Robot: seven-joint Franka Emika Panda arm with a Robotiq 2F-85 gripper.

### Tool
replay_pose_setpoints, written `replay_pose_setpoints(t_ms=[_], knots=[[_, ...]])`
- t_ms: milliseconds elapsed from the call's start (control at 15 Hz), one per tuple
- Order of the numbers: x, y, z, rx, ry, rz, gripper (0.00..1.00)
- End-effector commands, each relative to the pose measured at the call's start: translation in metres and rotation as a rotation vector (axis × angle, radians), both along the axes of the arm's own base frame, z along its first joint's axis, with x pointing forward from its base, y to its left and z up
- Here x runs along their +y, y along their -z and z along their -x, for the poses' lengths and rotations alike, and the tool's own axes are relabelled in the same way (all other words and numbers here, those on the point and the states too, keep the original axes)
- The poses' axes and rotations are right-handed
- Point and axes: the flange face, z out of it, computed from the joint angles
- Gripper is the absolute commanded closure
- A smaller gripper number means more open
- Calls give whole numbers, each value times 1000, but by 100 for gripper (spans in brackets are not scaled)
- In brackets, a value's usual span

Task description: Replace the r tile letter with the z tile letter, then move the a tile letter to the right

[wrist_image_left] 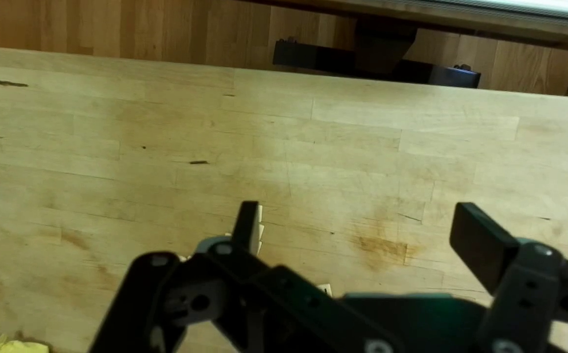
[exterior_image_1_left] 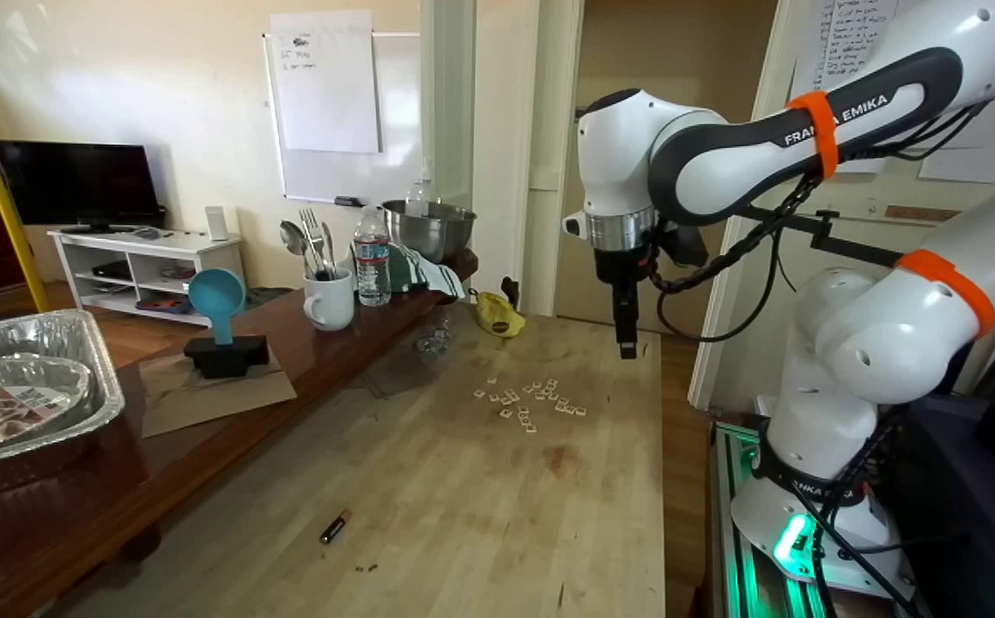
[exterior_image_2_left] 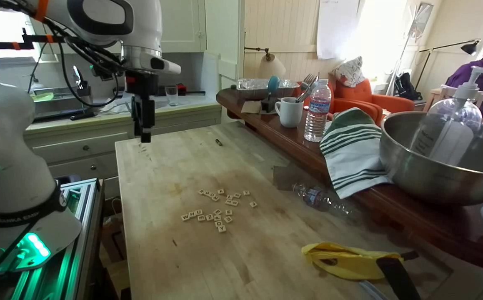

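Note:
Small cream letter tiles lie scattered on the wooden table (exterior_image_1_left: 463, 515) in both exterior views. In an exterior view, a slanted row ends in what looks like OOM; its first tile (exterior_image_2_left: 201, 192) may be the r, too small to be sure. The a tile (exterior_image_2_left: 221, 191) lies just beyond this row. A tile (exterior_image_2_left: 209, 217) in the nearer cluster looks like z or n. My gripper (wrist_image_left: 357, 220) is open and empty, its fingers wide apart in the wrist view. The gripper (exterior_image_1_left: 627, 348) hangs well above the table, beside the tiles; its left finger and linkage hide most tiles in the wrist view.
A battery (exterior_image_1_left: 335, 526) lies on the table. A yellow bag (exterior_image_2_left: 345, 260) and a lying plastic bottle (exterior_image_2_left: 324, 202) are near the raised dark counter (exterior_image_2_left: 266, 118). The counter holds a mug (exterior_image_2_left: 289, 112), a water bottle (exterior_image_2_left: 318, 110), a towel (exterior_image_2_left: 354, 150) and a steel bowl (exterior_image_2_left: 433, 179).

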Motion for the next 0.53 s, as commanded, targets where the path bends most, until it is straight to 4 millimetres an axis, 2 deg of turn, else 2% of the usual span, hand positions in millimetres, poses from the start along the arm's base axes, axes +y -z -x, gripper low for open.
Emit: replay_pose_setpoints(t_ms=[0, 267, 467], knots=[[16, 13, -22, -52, -131, -3, 0], [37, 28, -59, -194, -296, -87, 0], [40, 53, -81, -220, -374, -176, 0]])
